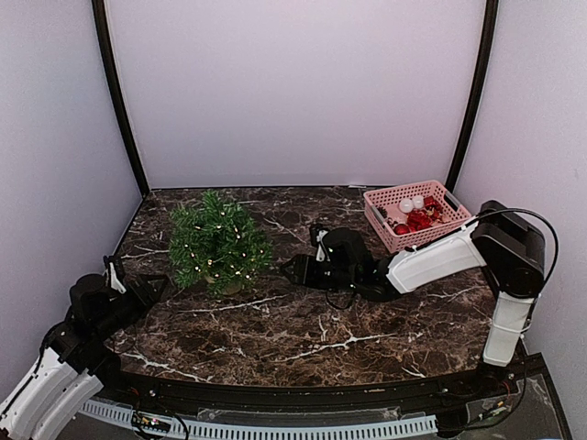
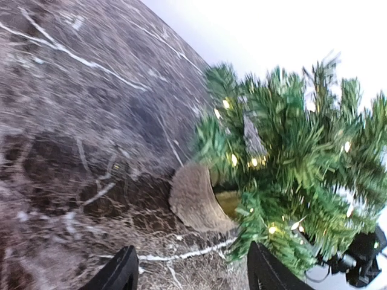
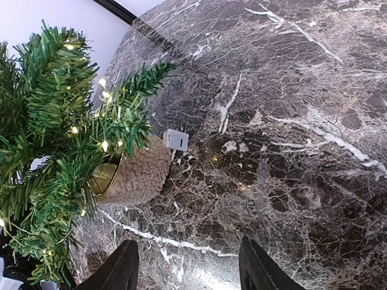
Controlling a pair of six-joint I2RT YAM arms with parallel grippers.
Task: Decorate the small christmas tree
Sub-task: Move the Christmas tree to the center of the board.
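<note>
The little tree [image 1: 218, 243] stands upright in its fuzzy pot [image 3: 136, 175], left of centre on the table [image 1: 303, 330]. The right tool [image 1: 293, 269] sits low just to the tree's right, pointing at it, fingers apart with nothing in them. The left tool [image 1: 154, 286] is at the tree's lower left, also spread and empty. The basket [image 1: 424, 236] of red ornaments is way over at upper right, so I'd guess the right arm does the fetching.

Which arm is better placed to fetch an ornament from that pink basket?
Probably the right. The pink basket sits on that arm's side, while the left claw is on the far side of the small christmas tree. The right claw and the left both look open and empty.
</note>
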